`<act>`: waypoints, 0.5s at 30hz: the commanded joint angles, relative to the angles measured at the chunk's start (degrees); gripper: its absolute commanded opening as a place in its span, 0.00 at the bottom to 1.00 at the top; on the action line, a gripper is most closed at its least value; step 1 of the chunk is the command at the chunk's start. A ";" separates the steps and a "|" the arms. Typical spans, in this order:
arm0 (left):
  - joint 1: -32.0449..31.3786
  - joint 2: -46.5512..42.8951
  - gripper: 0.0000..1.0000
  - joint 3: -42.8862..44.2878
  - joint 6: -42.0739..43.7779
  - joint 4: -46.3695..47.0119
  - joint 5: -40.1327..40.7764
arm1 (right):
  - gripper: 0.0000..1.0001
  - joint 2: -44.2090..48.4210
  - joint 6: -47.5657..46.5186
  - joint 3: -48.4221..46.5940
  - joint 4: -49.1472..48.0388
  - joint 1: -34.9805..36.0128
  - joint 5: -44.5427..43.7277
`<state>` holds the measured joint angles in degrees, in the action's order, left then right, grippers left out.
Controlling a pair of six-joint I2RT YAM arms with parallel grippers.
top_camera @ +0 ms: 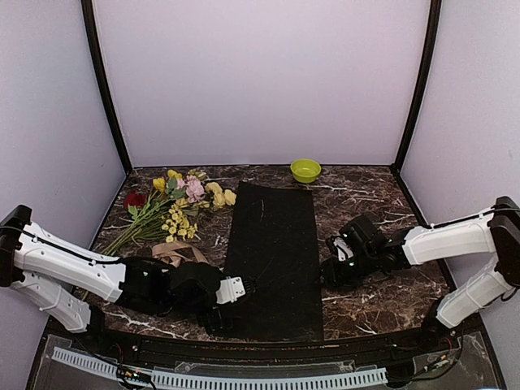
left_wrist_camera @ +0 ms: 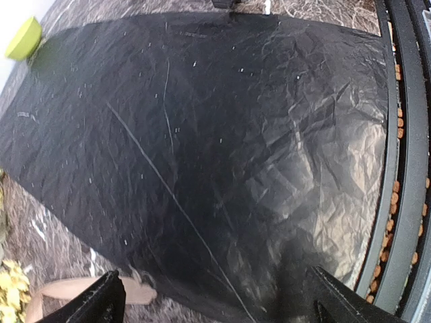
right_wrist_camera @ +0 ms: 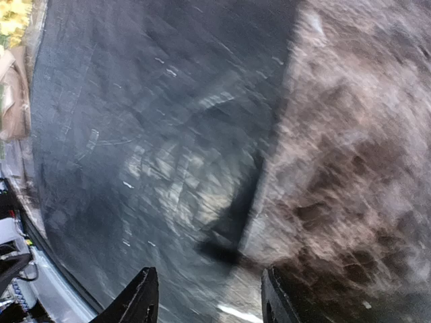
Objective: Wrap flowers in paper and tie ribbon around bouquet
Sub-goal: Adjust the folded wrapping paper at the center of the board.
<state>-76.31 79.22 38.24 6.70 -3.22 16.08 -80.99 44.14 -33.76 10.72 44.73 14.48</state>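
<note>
At 10 o'clock on the worktop [top_camera: 366, 203], flowers [top_camera: 175, 207] wait; ribbon [top_camera: 173, 253] at 8 o'clock is partly hidden by the left arm [top_camera: 73, 264]. Jaws wide & empty, left gripper [left_wrist_camera: 219, 303] hovers at the near-left corner of the paper [top_camera: 272, 260], spread flat at centre, prob. to receive stems. At its 3 o'clock edge, right gripper [right_wrist_camera: 207, 299] has jaws apart, holding nothing; view blurred.

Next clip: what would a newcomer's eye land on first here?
The big black crinkly paper lies flat in the middle of the dark marbled table, with the left gripper and right gripper open, low at its side edges near the front. Next come the pink and yellow flowers at the far left and the lime-green bowl by the back wall.
</note>
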 commanded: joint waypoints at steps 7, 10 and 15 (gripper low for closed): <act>1.64 6.69 0.92 2.46 -9.91 -6.03 -4.16 | 0.55 -5.27 3.00 1.06 -11.47 1.86 6.24; 1.57 9.69 0.91 1.36 -13.03 -2.45 -7.81 | 0.55 -5.49 4.83 1.45 -15.46 2.09 7.84; 1.53 10.43 0.91 -0.27 -14.96 2.08 -9.41 | 0.55 -7.26 6.43 1.90 -23.55 3.08 9.06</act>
<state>-74.78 89.03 39.42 -5.37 -3.51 9.78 -86.21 48.58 -32.73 -4.10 46.57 21.58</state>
